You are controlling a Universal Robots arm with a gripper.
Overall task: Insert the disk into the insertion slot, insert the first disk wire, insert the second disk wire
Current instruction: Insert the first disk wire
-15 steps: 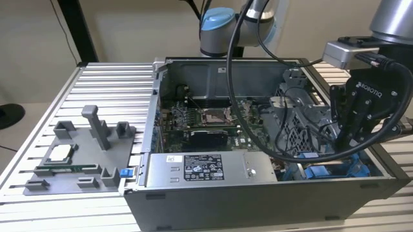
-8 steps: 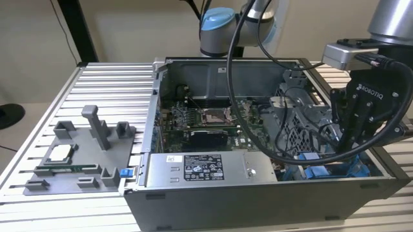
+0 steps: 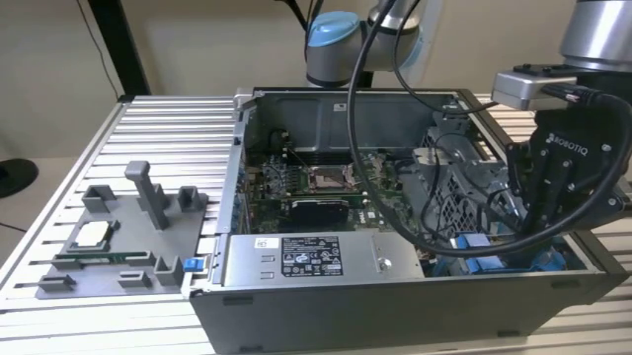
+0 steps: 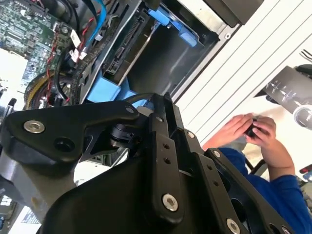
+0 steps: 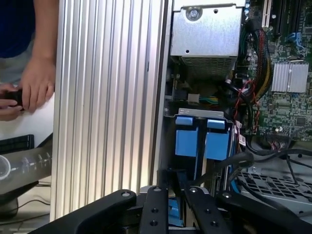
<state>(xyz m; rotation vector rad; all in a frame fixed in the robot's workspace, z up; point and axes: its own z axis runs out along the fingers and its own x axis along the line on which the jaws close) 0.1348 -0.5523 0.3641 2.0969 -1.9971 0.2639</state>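
Surface: ribbed aluminium table [image 3: 148, 126] carrying an open computer case [image 3: 395, 303].
Disk: the disk [image 4: 126, 51] sits inside the insertion slot [image 5: 195, 113], with its blue carrier [image 5: 217, 145] just beyond the gripper's tips.
Gripper: the gripper [image 5: 171, 179] hangs low over the slot's corner of the case, closed on the end of a black wire [image 5: 234, 160].
Wire: it curves out from the tips and off to one side, close above the carrier.
Near the gripper: the motherboard [image 3: 316, 185] lies deeper in the case, past the slot.
Farther off: a labelled power-supply box [image 3: 316, 259] runs along the case wall beside the slot.
Across the case from the gripper: a grey fixture tray [image 3: 109, 259] rests on the table.
Off the table: a person's hands [image 4: 256, 130], held together around a small dark object.
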